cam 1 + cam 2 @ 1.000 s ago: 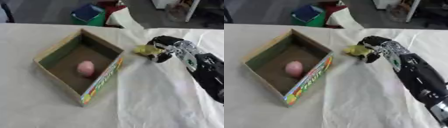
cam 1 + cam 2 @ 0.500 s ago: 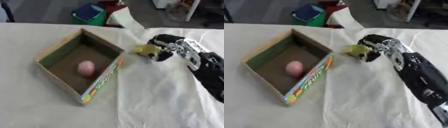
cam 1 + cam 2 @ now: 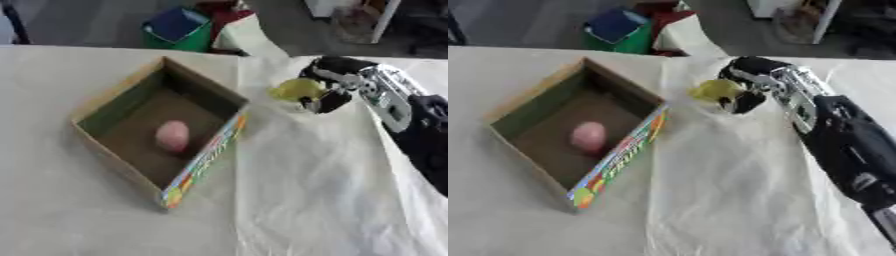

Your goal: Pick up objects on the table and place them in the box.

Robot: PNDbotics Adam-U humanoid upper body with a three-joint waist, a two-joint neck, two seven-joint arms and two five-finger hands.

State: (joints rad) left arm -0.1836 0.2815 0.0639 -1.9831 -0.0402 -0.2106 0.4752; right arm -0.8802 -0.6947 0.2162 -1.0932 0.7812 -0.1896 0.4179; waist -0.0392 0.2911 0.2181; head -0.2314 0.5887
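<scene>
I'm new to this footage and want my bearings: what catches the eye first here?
The black and silver right hand, coming in from the right, is curled round a yellow-green object just right of the box. The open cardboard box sits left of centre on the white cloth, with a pink egg-shaped object lying on its floor. The left hand is out of view.

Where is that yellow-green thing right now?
The yellow-green object is held in the right robot hand, just right of the box, outside its right corner, above the white cloth.
</scene>
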